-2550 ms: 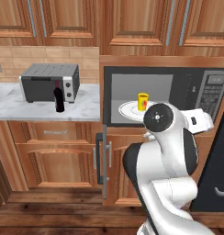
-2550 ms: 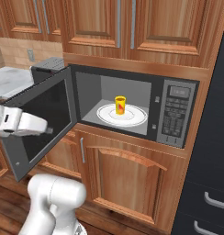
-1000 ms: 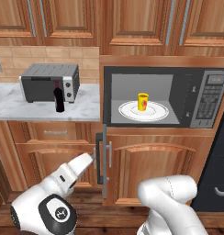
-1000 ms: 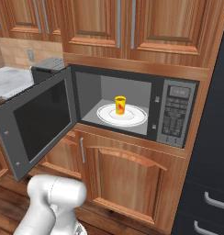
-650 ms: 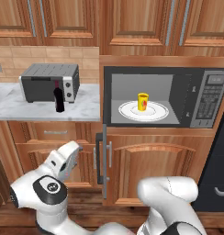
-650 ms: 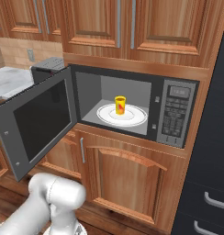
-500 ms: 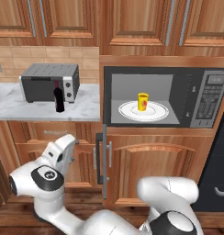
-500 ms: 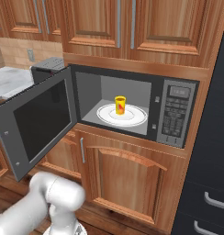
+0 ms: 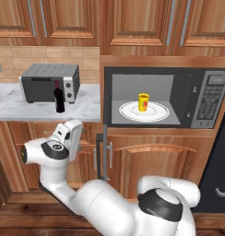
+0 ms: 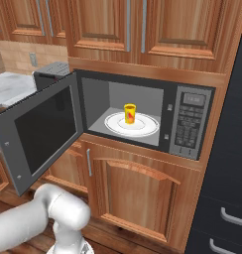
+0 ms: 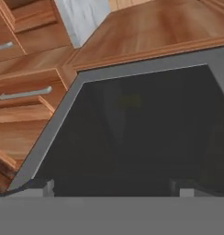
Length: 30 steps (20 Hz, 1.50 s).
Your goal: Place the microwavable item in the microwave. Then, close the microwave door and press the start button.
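Observation:
The microwavable item, a small yellow mug [image 9: 143, 101] [image 10: 129, 113] with a red mark, stands on the white round plate [image 10: 145, 127] inside the microwave [image 9: 211, 76] [image 10: 192, 94]. The microwave door [image 10: 43, 131] is swung wide open to the left; the left base view catches it edge-on [image 9: 105, 152]. My hand [image 9: 69, 135] hangs left of that door, at its outer side. In the hand view my gripper [image 11: 114, 187] is open with nothing between its tips, facing the door's dark window [image 11: 132, 137] from close by.
A grey two-knob toaster oven [image 9: 49, 82] and a dark wine bottle [image 9: 59, 99] stand on the marble counter [image 9: 22, 108] to the left. Wooden cabinets and drawers [image 11: 26, 98] lie around the door. The keypad panel [image 10: 188, 124] is on the microwave's right.
My arm has swung from the microwave's front down and to the left, then risen beside the open door's outer face. The mug and the door have not moved.

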Motion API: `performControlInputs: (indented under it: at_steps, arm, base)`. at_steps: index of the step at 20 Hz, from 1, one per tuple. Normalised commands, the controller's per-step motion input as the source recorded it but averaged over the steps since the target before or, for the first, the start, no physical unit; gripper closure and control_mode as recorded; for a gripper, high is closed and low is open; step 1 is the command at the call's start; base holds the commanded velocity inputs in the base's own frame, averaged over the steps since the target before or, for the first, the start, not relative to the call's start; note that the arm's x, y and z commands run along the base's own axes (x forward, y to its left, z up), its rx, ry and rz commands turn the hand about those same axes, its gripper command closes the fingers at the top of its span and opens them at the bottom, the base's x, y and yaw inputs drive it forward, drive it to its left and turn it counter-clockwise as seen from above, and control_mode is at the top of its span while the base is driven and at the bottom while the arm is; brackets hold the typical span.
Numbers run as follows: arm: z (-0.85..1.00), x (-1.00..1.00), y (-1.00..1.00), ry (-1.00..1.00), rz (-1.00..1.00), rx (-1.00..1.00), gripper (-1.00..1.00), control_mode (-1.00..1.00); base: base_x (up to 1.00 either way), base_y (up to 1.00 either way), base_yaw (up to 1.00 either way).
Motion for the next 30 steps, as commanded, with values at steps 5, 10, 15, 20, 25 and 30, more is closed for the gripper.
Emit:
performControlInputs:
  at_steps: [5,10,15,20,25,30]
  arm:
    - [0.00,0.00,-0.96,0.01,-0.01,0.00,-1.00,-1.00]
    - [0.00,-0.15,-1.00,0.00,-0.03,0.04,-1.00,-1.00]
    - [0.04,0.00,-1.00,0.00,-0.04,0.06,-1.00,-1.00]
    - [0.01,0.00,-1.00,0.00,-0.03,0.07,-1.00,-1.00]
    - [0.00,0.02,-1.00,0.00,-0.01,0.07,-1.00,-1.00]
    - [0.08,0.28,-0.79,0.00,0.00,0.07,-1.00,-1.00]
  base:
    - [0.00,0.00,0.00]
    - [0.00,0.00,0.00]
    - [0.00,0.00,0.00]
    - [0.00,0.00,0.00]
    - [0.00,0.00,0.00]
    - [0.00,0.00,0.00]
